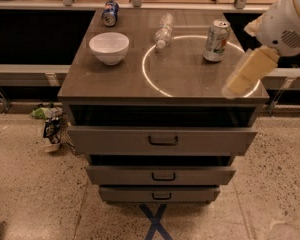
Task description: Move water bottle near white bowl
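The water bottle lies on its side at the back middle of the surface, cap toward the front, apart from the white bowl to its left. The gripper hangs over the front right corner (spread or closed, I cannot tell), near the upright silver-green can

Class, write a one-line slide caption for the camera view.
The water bottle lies apart from the white bowl on the cabinet top; gripper hovers at its right edge.
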You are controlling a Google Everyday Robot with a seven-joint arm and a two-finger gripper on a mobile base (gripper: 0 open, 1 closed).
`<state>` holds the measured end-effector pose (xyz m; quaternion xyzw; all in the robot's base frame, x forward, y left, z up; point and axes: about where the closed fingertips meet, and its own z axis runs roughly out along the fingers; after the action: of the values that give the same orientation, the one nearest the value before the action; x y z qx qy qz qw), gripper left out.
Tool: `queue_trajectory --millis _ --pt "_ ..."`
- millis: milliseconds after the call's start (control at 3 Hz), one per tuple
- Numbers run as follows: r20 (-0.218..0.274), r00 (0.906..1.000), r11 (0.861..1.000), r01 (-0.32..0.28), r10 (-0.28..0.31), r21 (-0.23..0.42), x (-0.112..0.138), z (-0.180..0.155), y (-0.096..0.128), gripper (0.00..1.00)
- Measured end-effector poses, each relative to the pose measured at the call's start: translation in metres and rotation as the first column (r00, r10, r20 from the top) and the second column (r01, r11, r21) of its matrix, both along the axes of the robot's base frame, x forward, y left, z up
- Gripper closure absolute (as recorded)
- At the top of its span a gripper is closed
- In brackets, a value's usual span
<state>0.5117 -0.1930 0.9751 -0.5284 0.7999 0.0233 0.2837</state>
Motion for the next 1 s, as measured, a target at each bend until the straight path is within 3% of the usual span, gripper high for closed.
queue_trajectory --millis 333,667,1000 --pt "0.078 0.9931 0.991 0.079 -0.088 0.109 0.054 -0.014 -0.003 0.00" --pt "0.113 0.9754 0.958 0.158 -0.189 0.241 0.108 -0.034 0.010 0.00" --pt "0.115 0.9460 0.870 0.226 -0.303 0.438 0.171 -0.047 0.037 0.00"
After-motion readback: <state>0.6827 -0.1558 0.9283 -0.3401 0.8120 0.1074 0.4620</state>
